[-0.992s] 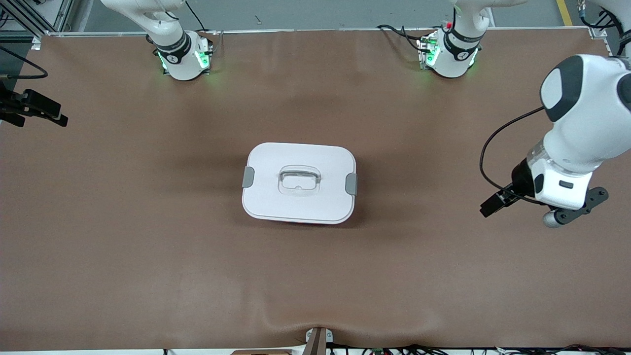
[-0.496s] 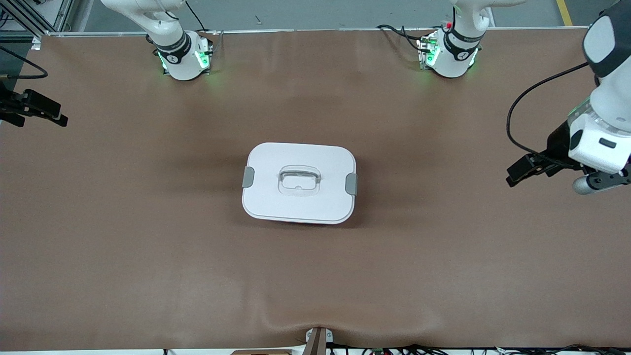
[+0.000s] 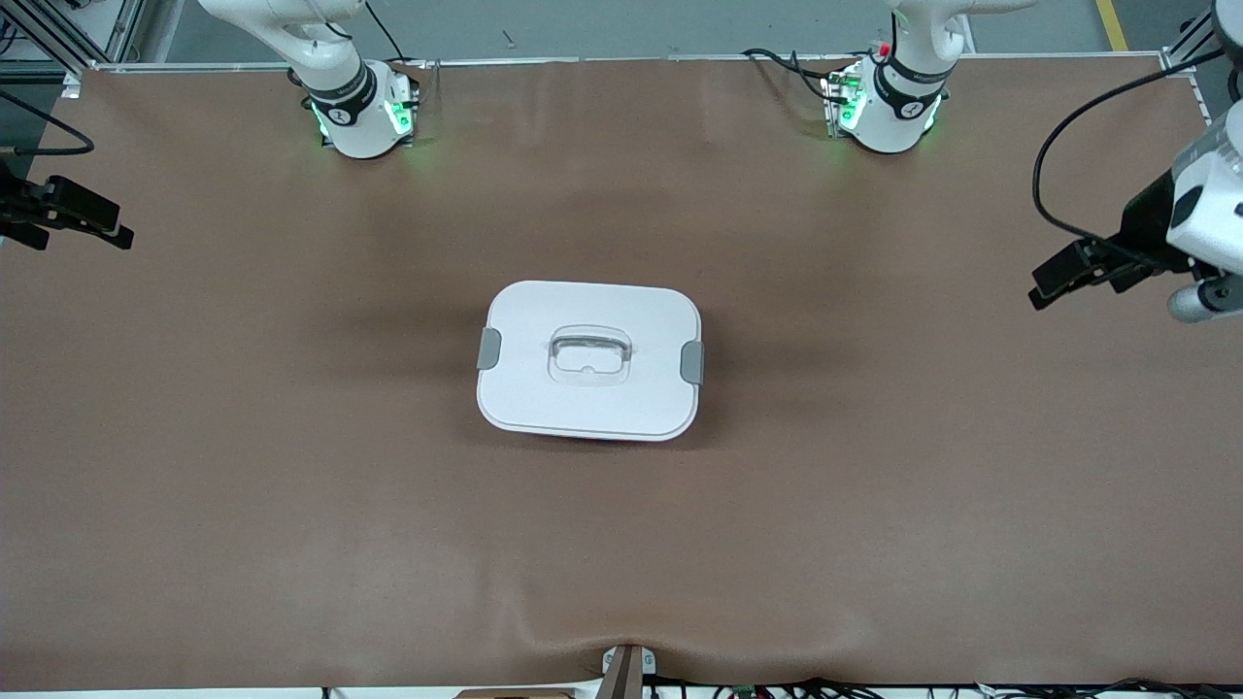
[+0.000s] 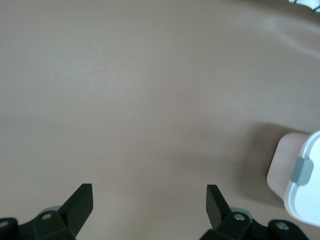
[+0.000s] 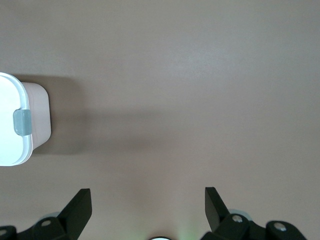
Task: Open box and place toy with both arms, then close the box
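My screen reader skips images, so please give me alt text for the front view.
A closed box with a white lid and grey side clips sits mid-table on the brown table. The left gripper hangs over the table's edge at the left arm's end; no toy is visible.

Brown table cover (image 3: 291,485), rippled at its near edge, grey floor (image 3: 631,27) above

Closed box (image 3: 588,359) mid-table (image 3: 291,437)
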